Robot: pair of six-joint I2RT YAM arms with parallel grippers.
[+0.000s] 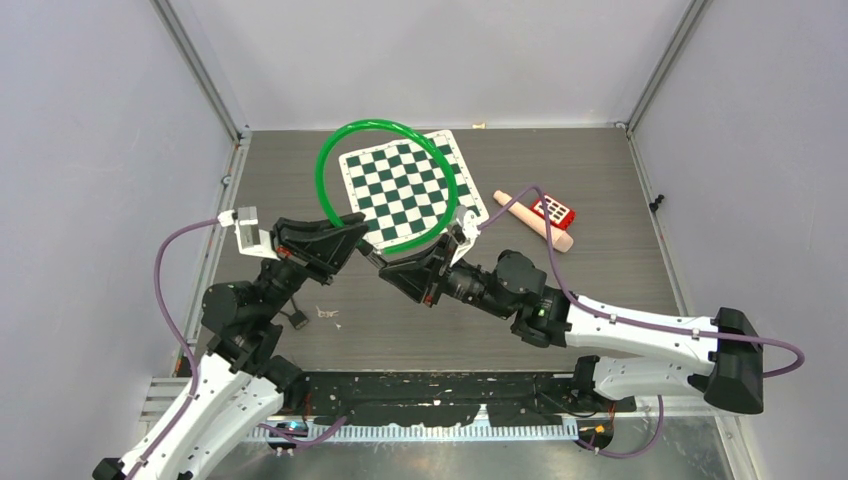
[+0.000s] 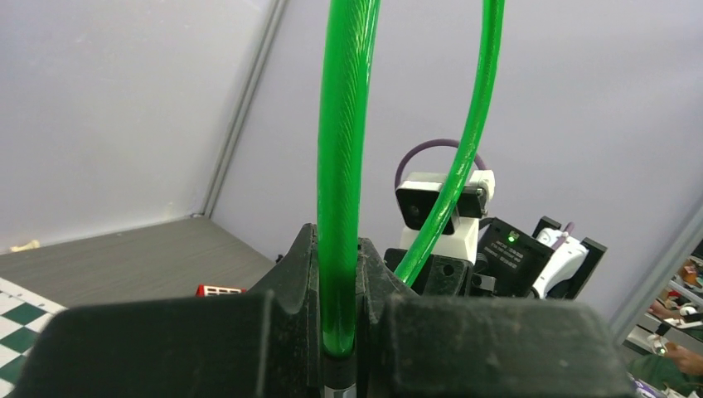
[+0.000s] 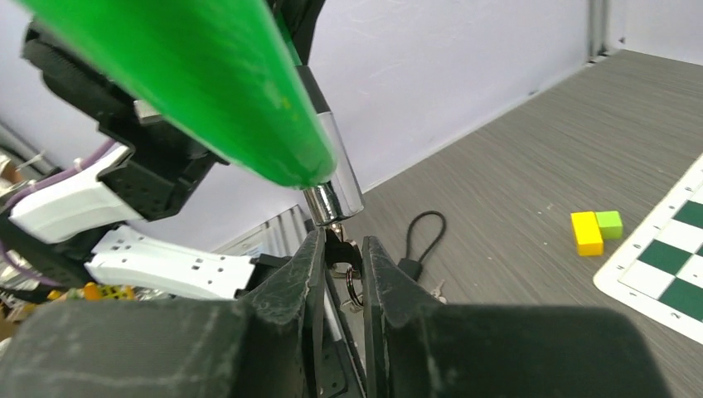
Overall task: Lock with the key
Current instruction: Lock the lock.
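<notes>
A green cable lock (image 1: 322, 170) stands up as a loop over the table. My left gripper (image 2: 338, 332) is shut on the green cable (image 2: 340, 166) just above its black collar. The cable's end carries a shiny metal lock barrel (image 3: 332, 195) that points down at my right gripper (image 3: 338, 257). A black-headed key (image 3: 336, 247) sticks out of the barrel, with a key ring (image 3: 353, 286) hanging from it. The right fingers are closed on the key's head. Seen from above, the two grippers meet tip to tip, left gripper (image 1: 362, 246) and right gripper (image 1: 386, 268).
A green-and-white chess mat (image 1: 400, 185) lies behind the loop. A wooden stick (image 1: 530, 220) and a red block (image 1: 552, 210) are at the right. A black cord loop with spare keys (image 3: 423, 240) lies below the grippers. Yellow (image 3: 587, 232) and green (image 3: 609, 224) blocks sit by the mat.
</notes>
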